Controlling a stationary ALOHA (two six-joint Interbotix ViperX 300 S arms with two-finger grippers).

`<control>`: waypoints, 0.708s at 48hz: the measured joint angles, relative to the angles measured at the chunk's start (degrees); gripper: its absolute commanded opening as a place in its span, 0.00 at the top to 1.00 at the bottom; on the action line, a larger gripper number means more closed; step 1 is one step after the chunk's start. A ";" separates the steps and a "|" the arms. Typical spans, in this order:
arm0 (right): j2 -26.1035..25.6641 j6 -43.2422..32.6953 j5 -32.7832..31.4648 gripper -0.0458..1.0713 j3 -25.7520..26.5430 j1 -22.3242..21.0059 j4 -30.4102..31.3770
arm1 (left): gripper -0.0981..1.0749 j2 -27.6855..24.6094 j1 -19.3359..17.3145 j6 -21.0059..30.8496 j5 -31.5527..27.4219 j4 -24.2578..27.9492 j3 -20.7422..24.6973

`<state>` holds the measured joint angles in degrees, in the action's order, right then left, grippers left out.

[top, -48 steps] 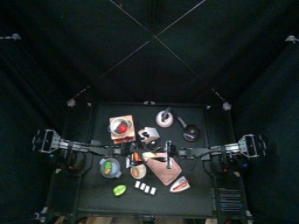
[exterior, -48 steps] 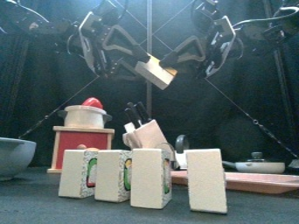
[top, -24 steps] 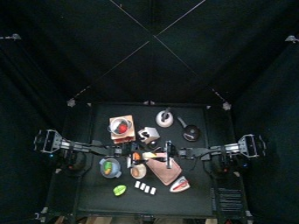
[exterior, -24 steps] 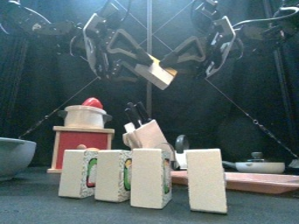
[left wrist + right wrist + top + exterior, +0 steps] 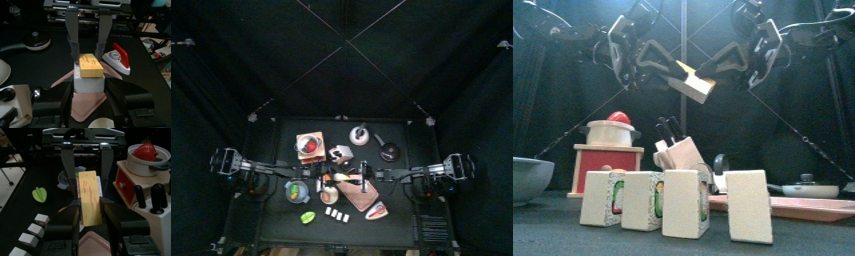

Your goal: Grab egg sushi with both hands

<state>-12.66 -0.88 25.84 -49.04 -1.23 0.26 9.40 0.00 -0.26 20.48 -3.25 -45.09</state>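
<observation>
Egg sushi (image 5: 692, 80) hangs high over the tabletop (image 5: 593, 235), past the row of white blocks (image 5: 676, 203) nearest me. Right pincer (image 5: 724, 68) is clamped on its end. Left pincer (image 5: 663, 70) has its jaws closed on the other end. So both grips look done. The wrist views show the yellow egg on white rice lying between each arm's jaws; from the front it's a tilted slab.

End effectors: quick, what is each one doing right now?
Left end effector: closed on the egg sushi.
Right end effector: closed on the egg sushi.
</observation>
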 measured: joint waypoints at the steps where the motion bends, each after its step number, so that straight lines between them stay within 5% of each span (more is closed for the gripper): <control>1: 0.00 0.00 -0.09 0.45 0.00 0.00 0.00 | 0.41 -0.09 0.00 -0.09 0.00 0.00 0.00; 34: 0.09 0.00 0.00 0.45 0.00 0.00 0.00 | 0.45 -0.09 0.00 -0.09 0.00 -0.09 0.09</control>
<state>-12.57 -0.88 25.84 -49.04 -1.23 0.26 9.32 0.00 -0.35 20.48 -3.34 -45.00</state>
